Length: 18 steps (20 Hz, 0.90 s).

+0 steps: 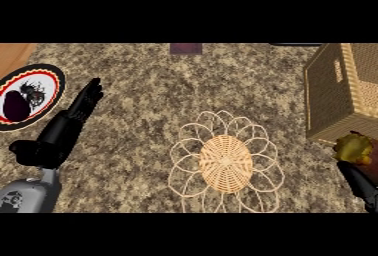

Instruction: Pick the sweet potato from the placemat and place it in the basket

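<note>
The sweet potato (353, 149), a lumpy yellow-brown piece, is off the counter at the right edge with my right hand (359, 183) curled round its lower part. It hangs just below the near corner of the wicker basket (341, 95), outside its rim. The placemat (226, 163), a woven oval with looped petal edges, lies bare in the middle of the counter. My left hand (83, 104) rests open at the left, fingers straight and pointing away from me.
A round plate (46, 75) with a black and red rim sits at the far left and carries a dark oval object (16, 104). The speckled stone counter (162, 85) spreads between the plate and the basket.
</note>
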{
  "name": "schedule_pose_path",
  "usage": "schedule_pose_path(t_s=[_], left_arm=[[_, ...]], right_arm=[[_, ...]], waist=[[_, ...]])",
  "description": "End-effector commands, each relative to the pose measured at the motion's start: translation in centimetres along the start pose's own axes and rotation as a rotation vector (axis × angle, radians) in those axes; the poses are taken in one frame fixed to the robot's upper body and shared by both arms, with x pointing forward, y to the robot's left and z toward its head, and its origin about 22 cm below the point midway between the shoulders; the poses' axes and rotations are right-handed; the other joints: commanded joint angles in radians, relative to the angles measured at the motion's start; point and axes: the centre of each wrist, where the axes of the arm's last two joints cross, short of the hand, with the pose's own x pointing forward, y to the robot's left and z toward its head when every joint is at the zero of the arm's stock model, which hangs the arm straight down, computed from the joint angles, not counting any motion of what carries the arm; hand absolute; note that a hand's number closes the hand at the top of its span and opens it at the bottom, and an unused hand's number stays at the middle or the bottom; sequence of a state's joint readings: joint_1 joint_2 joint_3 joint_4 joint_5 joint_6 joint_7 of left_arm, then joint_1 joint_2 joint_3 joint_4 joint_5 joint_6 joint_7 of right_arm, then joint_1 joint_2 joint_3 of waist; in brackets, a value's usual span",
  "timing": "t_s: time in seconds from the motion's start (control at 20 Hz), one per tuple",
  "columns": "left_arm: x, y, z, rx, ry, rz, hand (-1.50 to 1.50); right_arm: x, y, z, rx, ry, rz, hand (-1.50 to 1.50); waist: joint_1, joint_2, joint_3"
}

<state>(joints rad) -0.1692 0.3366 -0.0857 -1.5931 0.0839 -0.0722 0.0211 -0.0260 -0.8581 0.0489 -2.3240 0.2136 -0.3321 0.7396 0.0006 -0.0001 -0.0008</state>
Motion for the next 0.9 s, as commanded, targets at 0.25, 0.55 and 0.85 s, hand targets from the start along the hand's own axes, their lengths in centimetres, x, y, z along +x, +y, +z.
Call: schedule_pose_path(t_s=[0.25, 0.55, 0.85], left_arm=[[-1.3, 0.1, -0.8, 0.008, -0.008, 0.001, 0.0], [-1.2, -0.4, 0.9, 0.006, -0.003, 0.002, 0.0], [0.0, 0.1, 0.5, 0.002, -0.002, -0.01, 0.0]], right_arm=[[-0.8, -4.4, -7.5, -0.171, 0.094, -0.083, 1.5], [-2.9, -3.5, -11.5, -0.262, 0.131, -0.056, 1.5], [-7.4, -7.4, -14.4, -0.245, 0.197, -0.062, 1.5]], waist=[[0.004, 0.003, 0.0], [0.012, 0.002, 0.001], [0.008, 0.001, 0.001]])
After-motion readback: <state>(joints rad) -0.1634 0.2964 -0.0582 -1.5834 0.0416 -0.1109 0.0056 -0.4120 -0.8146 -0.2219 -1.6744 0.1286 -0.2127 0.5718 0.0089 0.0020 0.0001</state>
